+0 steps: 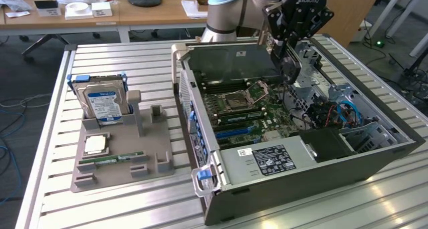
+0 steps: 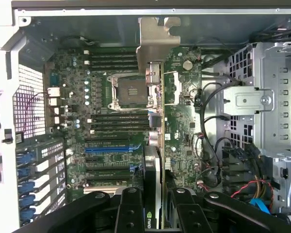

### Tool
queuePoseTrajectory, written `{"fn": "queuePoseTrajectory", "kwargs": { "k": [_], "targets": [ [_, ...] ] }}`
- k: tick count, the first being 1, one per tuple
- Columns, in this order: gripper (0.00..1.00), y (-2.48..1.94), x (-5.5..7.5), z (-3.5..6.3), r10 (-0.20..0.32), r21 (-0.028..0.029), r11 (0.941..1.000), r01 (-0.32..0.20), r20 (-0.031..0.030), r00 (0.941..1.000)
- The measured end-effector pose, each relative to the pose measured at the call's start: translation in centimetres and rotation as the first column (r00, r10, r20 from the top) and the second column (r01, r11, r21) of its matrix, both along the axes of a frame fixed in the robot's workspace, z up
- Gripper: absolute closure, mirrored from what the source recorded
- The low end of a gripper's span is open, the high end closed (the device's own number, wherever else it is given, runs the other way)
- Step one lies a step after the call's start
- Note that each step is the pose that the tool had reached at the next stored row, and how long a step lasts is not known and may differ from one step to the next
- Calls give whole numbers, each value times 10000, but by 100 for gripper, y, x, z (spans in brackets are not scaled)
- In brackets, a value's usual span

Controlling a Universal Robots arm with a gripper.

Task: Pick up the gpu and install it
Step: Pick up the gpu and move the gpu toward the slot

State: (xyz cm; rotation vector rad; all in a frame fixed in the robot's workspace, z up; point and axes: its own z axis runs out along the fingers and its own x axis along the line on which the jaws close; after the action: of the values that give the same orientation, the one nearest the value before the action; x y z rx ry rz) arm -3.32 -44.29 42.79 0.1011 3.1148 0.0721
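Observation:
My gripper (image 1: 286, 44) hangs above the open computer case (image 1: 200, 139) and is shut on the gpu (image 1: 289, 68), which points down towards the motherboard (image 1: 247, 108). In the wrist view the gpu (image 2: 157, 121) is seen edge-on between my black fingers (image 2: 131, 208), its silver end bracket (image 2: 153, 41) farthest from the gripper (image 2: 156, 213). The card is held above the board, over the area beside the empty processor socket (image 2: 128, 90). It is clear of the blue expansion slot (image 2: 109, 149) and not seated in any slot.
A grey parts holder (image 1: 157, 164) at the exterior view's left carries a hard drive (image 1: 103, 101), a processor (image 1: 97, 144) and a memory stick (image 1: 110, 160). Inside the case are the power supply (image 1: 267, 159), a metal drive cage (image 2: 262, 97) and loose cables (image 2: 208, 141).

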Motion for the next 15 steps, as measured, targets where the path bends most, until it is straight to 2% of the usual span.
{"fn": "queuePoseTrajectory", "kwargs": {
  "k": [15],
  "targets": [
    [73,0,365,-1,2,0,10000,-2,0,10000]
  ]
}}
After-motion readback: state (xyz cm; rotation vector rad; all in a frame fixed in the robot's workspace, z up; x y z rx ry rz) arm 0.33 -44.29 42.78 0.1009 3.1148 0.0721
